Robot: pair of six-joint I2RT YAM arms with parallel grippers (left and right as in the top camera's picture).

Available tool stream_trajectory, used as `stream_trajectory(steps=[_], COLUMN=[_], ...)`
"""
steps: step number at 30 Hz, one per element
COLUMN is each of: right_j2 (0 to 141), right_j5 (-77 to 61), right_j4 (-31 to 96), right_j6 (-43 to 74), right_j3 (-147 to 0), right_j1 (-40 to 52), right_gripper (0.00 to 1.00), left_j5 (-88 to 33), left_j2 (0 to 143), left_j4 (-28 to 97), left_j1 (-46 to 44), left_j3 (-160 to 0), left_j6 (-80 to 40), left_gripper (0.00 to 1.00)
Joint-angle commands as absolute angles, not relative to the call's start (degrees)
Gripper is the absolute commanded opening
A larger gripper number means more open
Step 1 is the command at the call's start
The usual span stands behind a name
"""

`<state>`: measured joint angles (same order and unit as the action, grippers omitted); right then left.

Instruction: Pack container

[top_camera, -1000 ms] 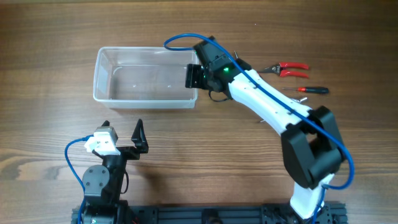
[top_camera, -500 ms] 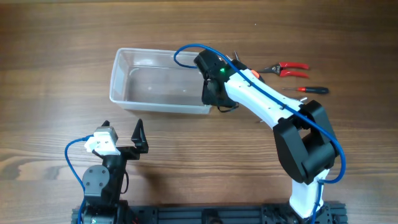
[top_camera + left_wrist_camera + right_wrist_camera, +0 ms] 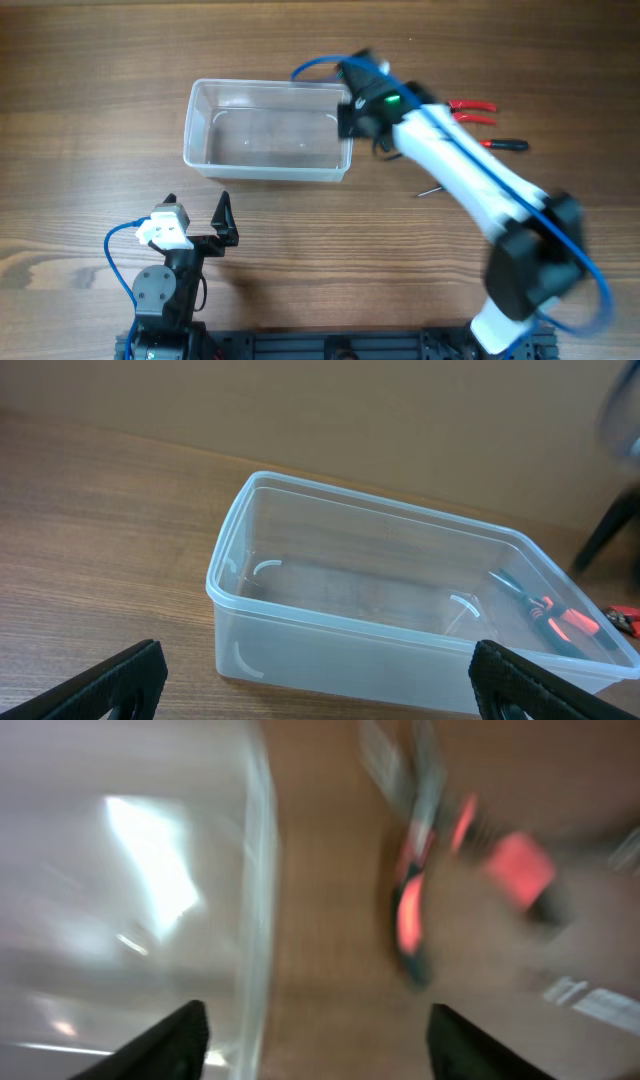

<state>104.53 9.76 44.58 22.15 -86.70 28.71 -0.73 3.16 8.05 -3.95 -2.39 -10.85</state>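
Observation:
The clear plastic container [image 3: 262,174] stands empty on the wooden table, left of centre. My right gripper [image 3: 347,118] is at its right end wall and blurred by motion. In the right wrist view my right gripper [image 3: 320,1050] is open, with the container's rim [image 3: 258,910] between the fingers, nearer the left one. The red-handled pliers [image 3: 471,110] and a red-and-black screwdriver [image 3: 506,144] lie to the right on the table. My left gripper [image 3: 200,222] is open and empty, in front of the container [image 3: 230,595].
A small metal pin or bit [image 3: 428,189] lies on the table below the right arm. The pliers [image 3: 415,910] show blurred just beyond the container's wall. The right arm slants across the table's right half.
The container has slid right across the table with my right gripper at its end wall. The right arm is now in fast motion, swinging rightward. The left arm has not moved.

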Motion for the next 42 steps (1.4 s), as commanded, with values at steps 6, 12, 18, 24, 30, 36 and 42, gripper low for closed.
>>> stream_trajectory(steps=[6,12,18,24,30,36,42], right_j2=[84.8,88.6,97.3,104.8,109.4,110.3,110.4], right_j5=[12.0,7.0,-8.0,-5.0,-3.0,-6.6,-5.0], right_j4=[44.7,51.2,59.4,64.7,66.9,67.6,61.8], right_j6=[-1.3,8.6,12.4,-5.7,12.4,40.4,56.2], right_j3=[-90.4,-88.1,-87.8,-87.7,-87.7,-87.6,-87.6], right_j1=[9.5,-7.6,-14.0,-10.9,-8.6,-8.7,-9.0], right_gripper=[0.81,0.86,0.86,0.85,0.82,0.82,0.75], left_j5=[-0.6,-0.6,-0.6,-0.6,-0.6,-0.6,-0.6], left_j2=[3.1,3.1,3.1,3.1,3.1,3.1,3.1], left_j4=[8.1,8.1,8.1,8.1,8.1,8.1,8.1], left_j1=[-3.6,-3.6,-3.6,-3.6,-3.6,-3.6,-3.6], left_j3=[-2.1,-2.1,-2.2,-2.2,-2.2,-2.2,-2.2], left_j6=[-11.4,-11.4,-11.4,-11.4,-11.4,-11.4,-11.4], left_gripper=[1.0,1.0,1.0,1.0,1.0,1.0,1.0])
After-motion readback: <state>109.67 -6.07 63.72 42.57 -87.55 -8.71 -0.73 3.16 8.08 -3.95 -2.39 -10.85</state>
